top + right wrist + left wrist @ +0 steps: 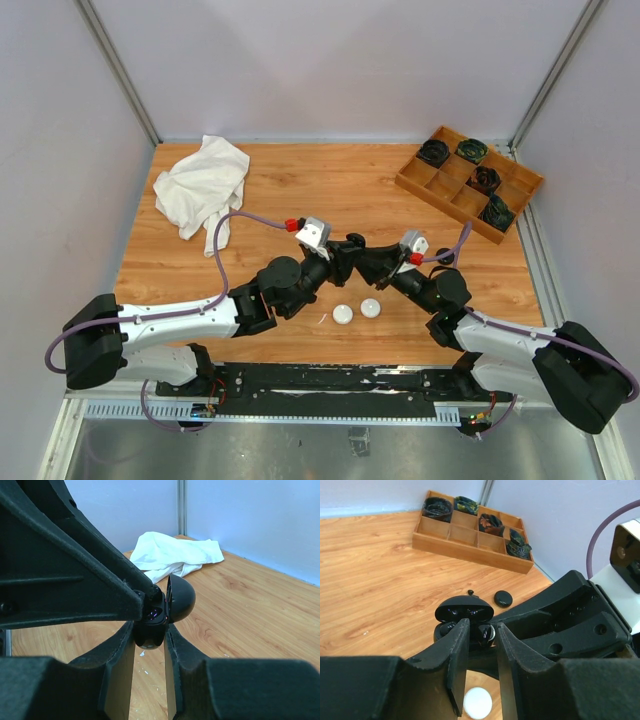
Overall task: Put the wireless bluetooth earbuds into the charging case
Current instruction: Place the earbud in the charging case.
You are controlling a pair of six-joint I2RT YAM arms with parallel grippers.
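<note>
no writing, label, brand mark, number or sign can be read anywhere in these views; the glossy black lid of the charging case (pixel 464 611), the surface seen closest, shows only reflections.

Black charging case (pixel 464 611), white cloth (pixel 203 185)

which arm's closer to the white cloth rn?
Left. The left gripper reaches in from the left, with the white cloth back-left of it. The right gripper meets it from the right, holding the black charging case, slightly farther from the cloth.
</note>
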